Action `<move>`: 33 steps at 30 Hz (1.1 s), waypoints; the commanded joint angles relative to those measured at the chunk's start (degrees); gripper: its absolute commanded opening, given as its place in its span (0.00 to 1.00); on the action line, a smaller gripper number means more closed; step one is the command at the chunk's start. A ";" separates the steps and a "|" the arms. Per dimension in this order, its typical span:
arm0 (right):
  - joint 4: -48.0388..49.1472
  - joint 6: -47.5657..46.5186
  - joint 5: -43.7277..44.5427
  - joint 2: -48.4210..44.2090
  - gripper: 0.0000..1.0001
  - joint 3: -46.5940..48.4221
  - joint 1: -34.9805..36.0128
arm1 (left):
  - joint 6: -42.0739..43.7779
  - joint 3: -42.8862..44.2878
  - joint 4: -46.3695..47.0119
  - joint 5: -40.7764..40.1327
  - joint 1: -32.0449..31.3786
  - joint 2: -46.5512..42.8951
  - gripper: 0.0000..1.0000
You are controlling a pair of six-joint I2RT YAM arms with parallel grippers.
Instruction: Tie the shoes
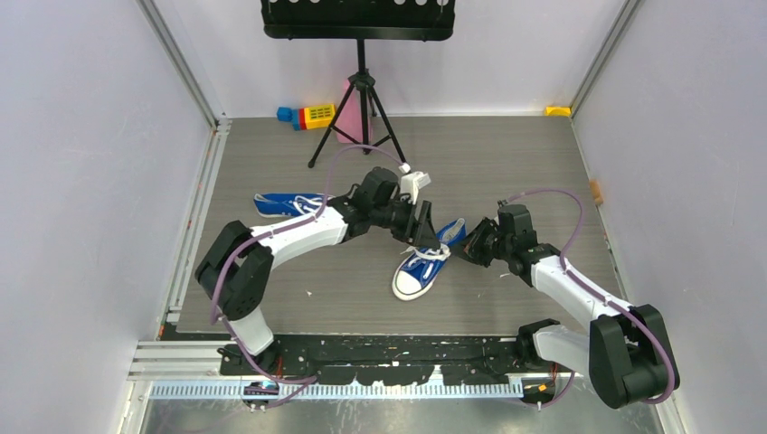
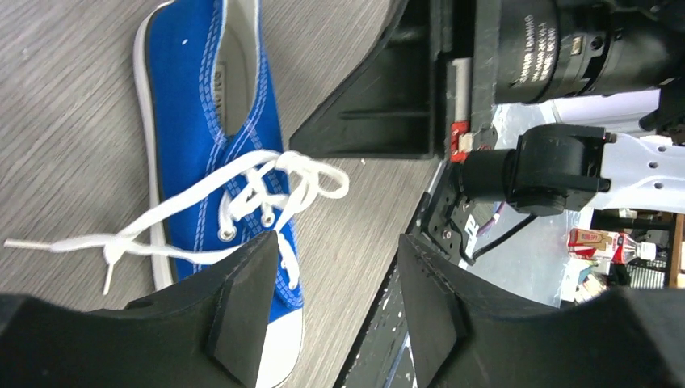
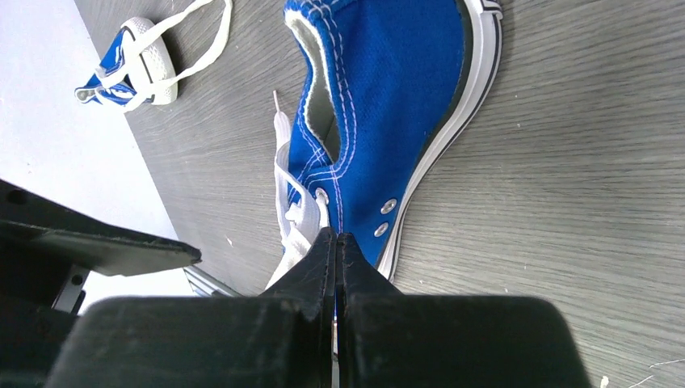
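Bench (image 1: 534, 181): grey wood-grain top, closed in by pale lilac walls on three sides.

Central shoe (image 1: 421, 269): blue canvas, lying mid-bench with its white toe cap toward the arm bases. Its laces (image 2: 242, 186) are loose, one end trailing onto the bench beside it.

Left pincer (image 1: 423, 223): above the central shoe's laces, jaws standing apart with nothing between them.

Right pincer (image 3: 335, 242): at the central shoe's right side, by the eyelets, jaws pressed together. The tips meet the lace, but I cannot tell whether it is caught.

Second shoe (image 1: 288, 204): well left of the central shoe and farther back, partly behind the left arm.

Tripod stand (image 1: 362, 99): behind the central shoe, near the far wall, with toy blocks (image 1: 307, 116) by its feet.
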 commanded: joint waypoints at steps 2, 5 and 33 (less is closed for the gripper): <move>0.44 -0.80 -0.73 -0.33 0.00 2.28 0.00 | -0.01 5.50 -3.47 -3.91 -3.05 3.38 0.61; 0.20 -1.08 -0.76 -0.70 0.00 2.29 0.00 | -0.58 7.08 -4.34 -6.10 -3.87 5.37 0.63; 0.70 -1.03 -1.11 -0.67 0.00 1.98 0.00 | -2.00 14.78 -11.17 -7.84 -6.48 11.67 0.32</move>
